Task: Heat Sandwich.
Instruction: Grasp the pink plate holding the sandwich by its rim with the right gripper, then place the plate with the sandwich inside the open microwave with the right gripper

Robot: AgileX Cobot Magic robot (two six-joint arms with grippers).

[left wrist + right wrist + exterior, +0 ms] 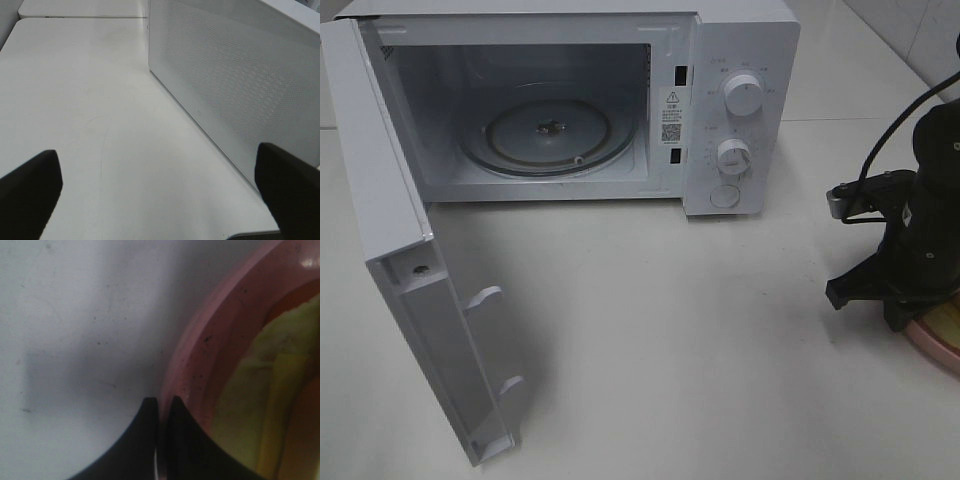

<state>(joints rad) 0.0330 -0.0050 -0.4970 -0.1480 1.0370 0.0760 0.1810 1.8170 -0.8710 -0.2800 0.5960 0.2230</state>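
While the microwave (745, 40) stands at the far edge of the desk (670, 330) with its door (390, 200) swung open, we see the sandwich (272, 375) lying on the pink plate (938, 345) at the right edge. Our right gripper (162, 402) is pressed together at the plate's rim, and the left gripper (157, 155) is spread wide beside the microwave's open door.

The black left gripper (160, 192) hangs with its fingers spread wide; the black right gripper (162, 410) (pointing steeply down) is pinched closed.
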